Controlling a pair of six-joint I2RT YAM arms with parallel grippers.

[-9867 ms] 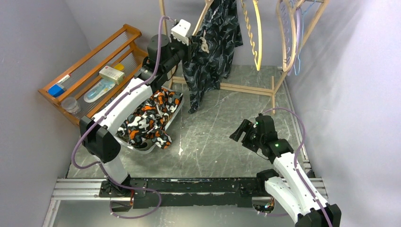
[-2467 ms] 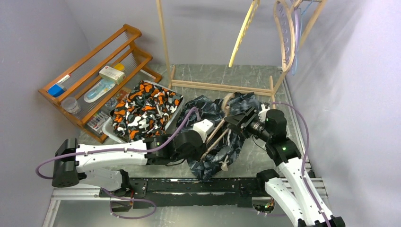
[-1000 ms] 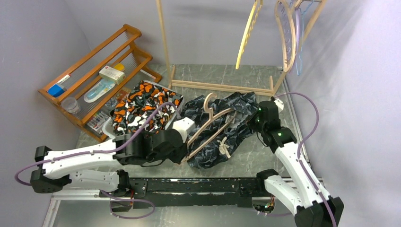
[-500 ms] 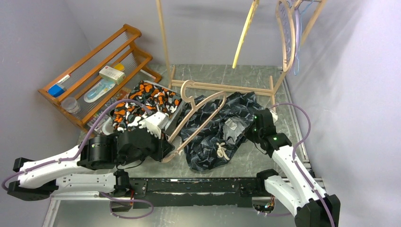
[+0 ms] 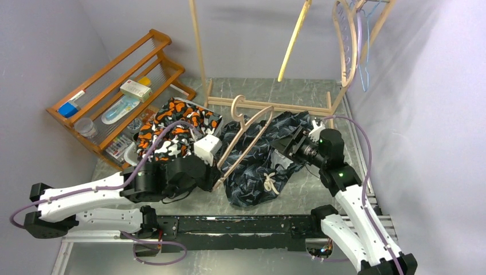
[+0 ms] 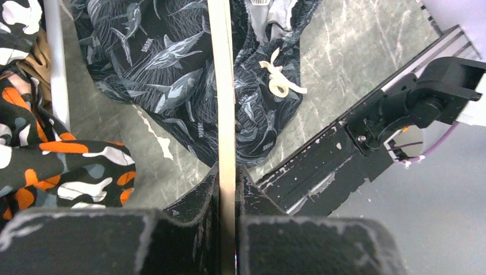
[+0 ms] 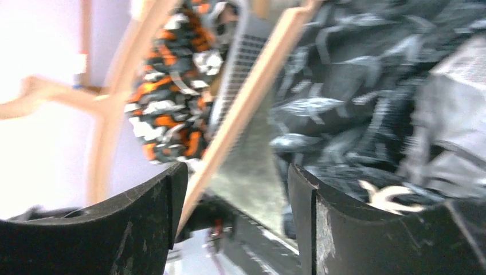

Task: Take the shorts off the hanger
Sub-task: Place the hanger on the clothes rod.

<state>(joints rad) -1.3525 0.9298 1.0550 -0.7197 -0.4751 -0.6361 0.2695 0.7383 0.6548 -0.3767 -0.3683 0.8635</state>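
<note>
The shark-print shorts (image 5: 261, 166) lie heaped on the table (image 5: 321, 97) at centre right, with their white drawstring (image 6: 278, 80) on top at the near side. They rest between the two grippers. The right gripper (image 7: 235, 172) is above their right-hand part and is the nearer of the two. Its jaws stand apart with nothing between them.

The left gripper (image 6: 226, 172) is clamped on the lower bar of the wooden hanger (image 5: 246, 134). The hanger's long axis runs from that gripper at near left up to its hook at the far side, crossing the left edge of the shorts. From the overhead view I judge that the hanger is clear of the fabric, but I cannot confirm this where the bar overlaps the cloth.

The camouflage shorts (image 5: 177, 129) lie just left of the hanger. The clothes rack base (image 5: 269, 106) crosses close behind the hook and limits any lift in that direction. The wooden shelf (image 5: 114, 80) stands well apart at far left.
</note>
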